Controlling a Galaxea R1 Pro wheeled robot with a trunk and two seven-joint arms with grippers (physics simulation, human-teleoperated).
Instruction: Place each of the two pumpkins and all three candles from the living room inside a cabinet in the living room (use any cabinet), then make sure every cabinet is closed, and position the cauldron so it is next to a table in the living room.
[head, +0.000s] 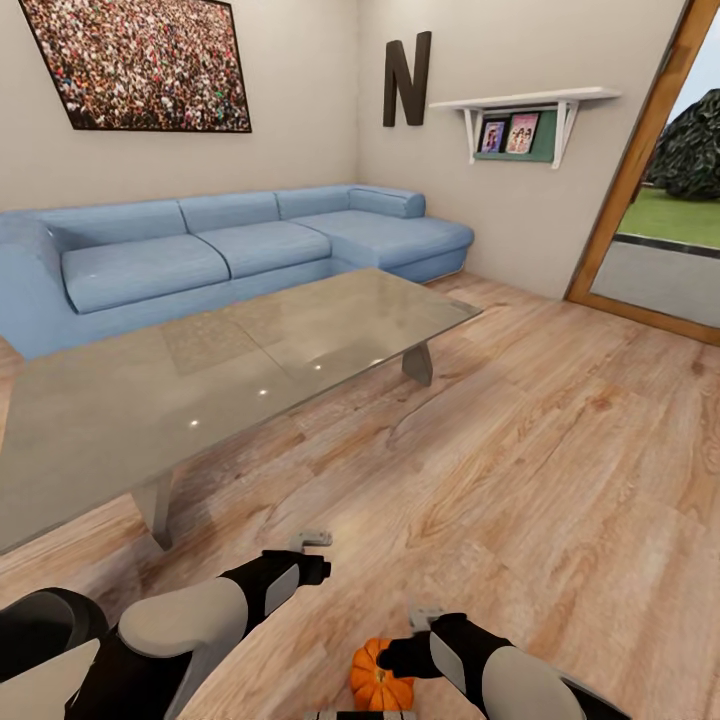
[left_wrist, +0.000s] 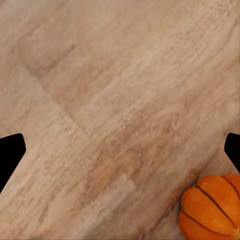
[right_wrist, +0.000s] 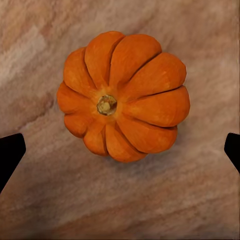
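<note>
Hovering right gripper (right_wrist: 120, 150) jaws spread above orange pumpkin (right_wrist: 123, 96) on bare wooden floor (head: 560, 450), left gripper (left_wrist: 120, 150) jaws spread beside it, glass coffee table (head: 200, 390) edge near.

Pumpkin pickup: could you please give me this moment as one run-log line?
phase: reach | pumpkin: on wood floor, upright | right gripper: open, above pumpkin | left gripper: open, empty | glass table: beyond arms

A light wood-plank floor (head: 560, 450) runs through a room with plain beige walls (head: 300, 90). A long blue corner sofa (head: 230, 250) stands against the far wall, below a dark-framed crowd picture (head: 140, 62). Near it is a low glass-topped coffee table (head: 200, 380). On the right wall hang a dark letter N (head: 406, 78) and a white bracket shelf (head: 525, 100), beside a wood-framed doorway (head: 640, 170) open to grass.
</note>
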